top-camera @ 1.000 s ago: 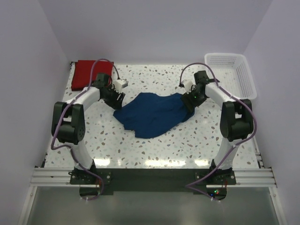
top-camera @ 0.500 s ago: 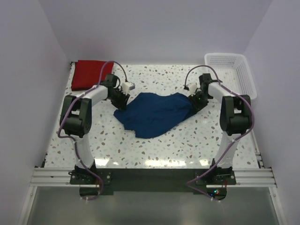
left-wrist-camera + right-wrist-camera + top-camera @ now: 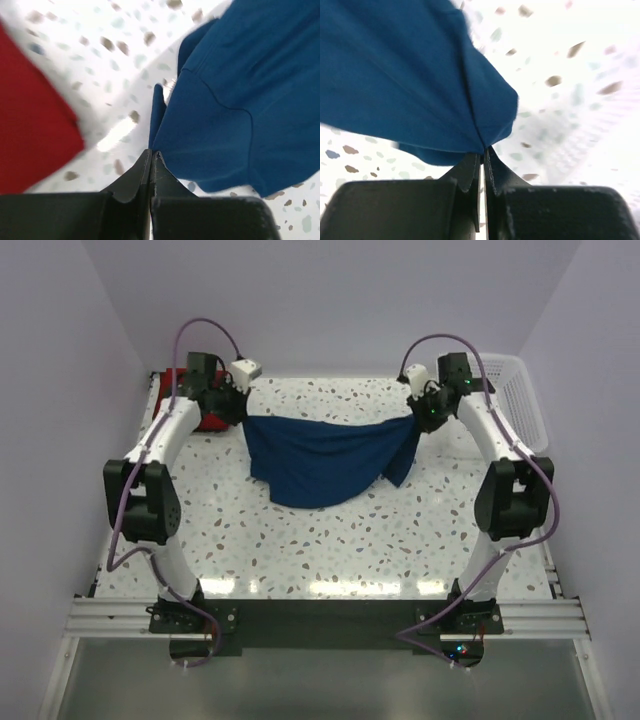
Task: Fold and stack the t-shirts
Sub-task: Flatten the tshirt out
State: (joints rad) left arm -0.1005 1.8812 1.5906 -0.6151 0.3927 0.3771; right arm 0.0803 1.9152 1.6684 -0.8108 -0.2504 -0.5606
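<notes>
Top external: left jaws and right jaws now clench the navy shirt (image 3: 320, 460), newly lifted.

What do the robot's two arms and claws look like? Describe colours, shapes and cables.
Both the left arm and right arm have white tubular links joined by black joints. A purple cable loops along each. A small white block sits near each wrist. The left claw and right claw are dark and tapered.
</notes>
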